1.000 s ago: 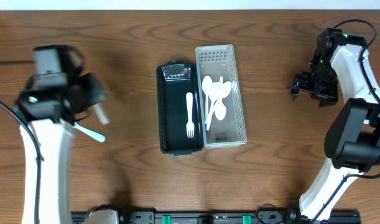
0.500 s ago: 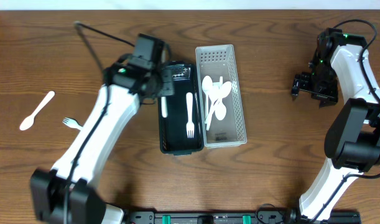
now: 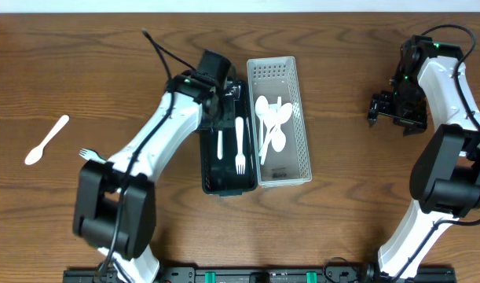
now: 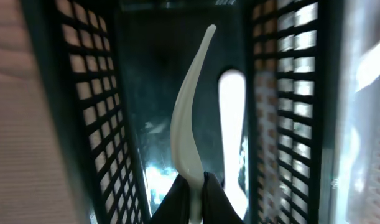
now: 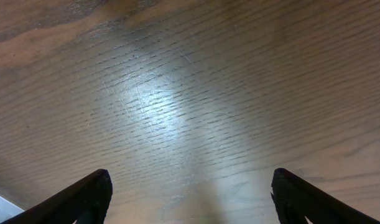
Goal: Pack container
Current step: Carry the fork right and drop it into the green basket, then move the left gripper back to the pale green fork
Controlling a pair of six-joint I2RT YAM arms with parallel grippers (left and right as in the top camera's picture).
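At centre, dark container [image 3: 220, 179]: one white fork [image 3: 240, 146] lies inside; a second white utensil [image 4: 188, 118] hangs over its floor, not yet released.
Left gripper [image 4: 194, 185]: pinched narrow on that utensil's end.
Right gripper [image 5: 190, 193]: fingers wide, empty, at 3 o'clock.
White basket [image 3: 293, 161]: holds spoons [image 3: 272, 126], touching the container's 3 o'clock side.
Left to pack: loose spoon [image 3: 47, 140] and small fork [image 3: 89, 154], at 9 o'clock.
Progress: roughly midway, I judge.

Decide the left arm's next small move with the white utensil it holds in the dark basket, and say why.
Probably open the left gripper and let the white utensil go. The jaws are pinched shut on its handle, and it hangs between the walls of the dark basket, beside the fork lying there, so a release should land it inside.
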